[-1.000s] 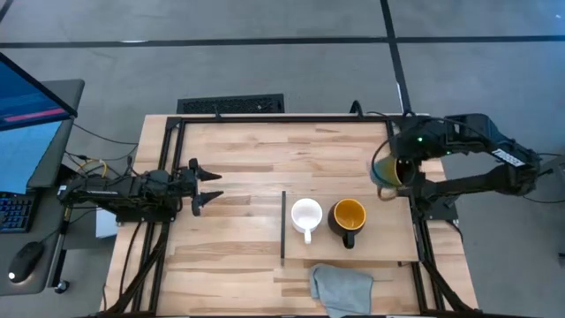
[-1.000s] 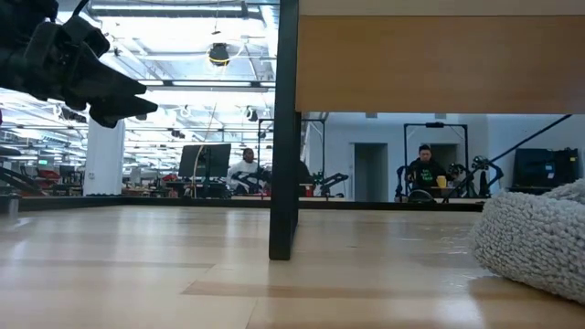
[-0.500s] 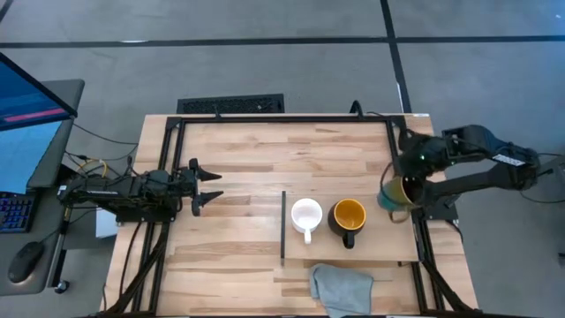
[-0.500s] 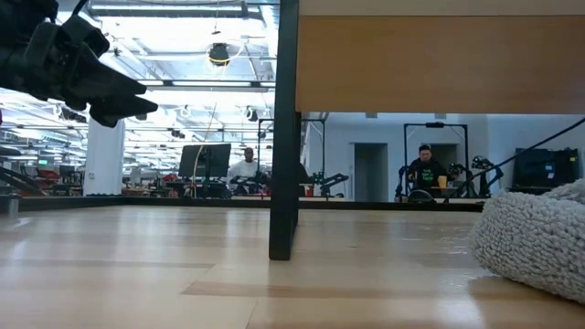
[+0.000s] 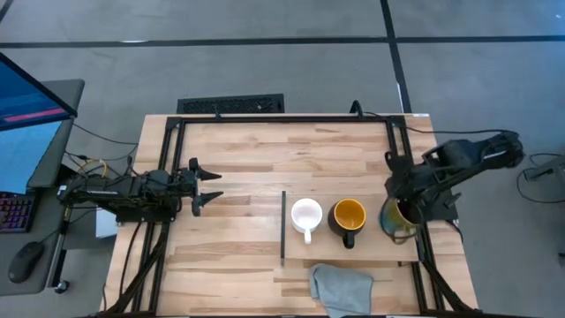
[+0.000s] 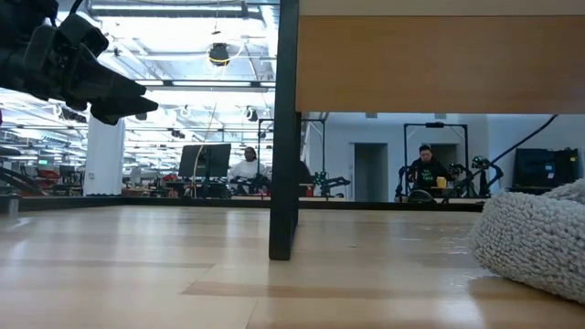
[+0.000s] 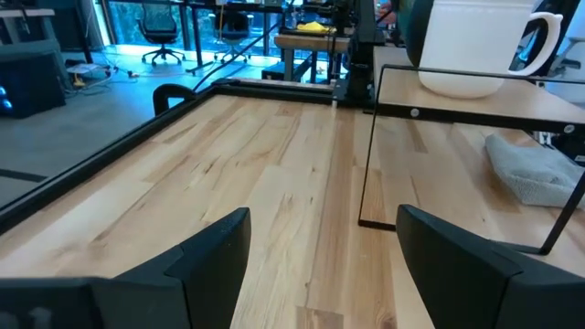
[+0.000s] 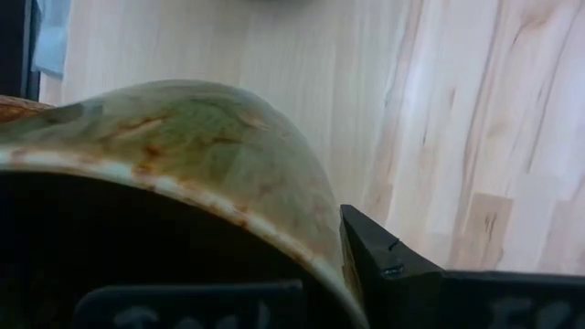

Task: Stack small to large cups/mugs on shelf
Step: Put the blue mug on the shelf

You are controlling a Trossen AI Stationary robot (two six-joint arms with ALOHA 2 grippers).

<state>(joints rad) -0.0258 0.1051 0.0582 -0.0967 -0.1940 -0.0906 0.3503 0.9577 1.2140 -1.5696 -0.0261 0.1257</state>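
Carrying the olive-brown mug (image 5: 399,218) over the far right end of the shelf (image 5: 371,253), the right gripper (image 5: 408,196) has its fingers pinched on the mug's rim, one finger (image 8: 393,265) pressed against the outer wall in the right wrist view and the dark inside filling the foreground. From above, the mug hangs just beside the black mug (image 5: 349,217) with the yellow-orange inside, which stands next to the small white mug (image 5: 306,215) on the same light-wood board, so the row runs small, middle, large from the dark strip (image 5: 282,226) outward. By the look of it, the step in hand is setting down the third and largest mug. Whether its base already touches the board I cannot tell; the low view shows only the shelf's underside and leg. The next move calls for a level descent, keeping the mug clear of the black one's wall and fully inside the board's right edge, which it sits very close to, then releasing the rim and lifting straight out. The left gripper (image 5: 210,187) waits well apart over the left side of the table (image 5: 238,150), fingers spread wide and holding nothing. The grey cloth (image 5: 340,286) lies at the front edge, out of the way.
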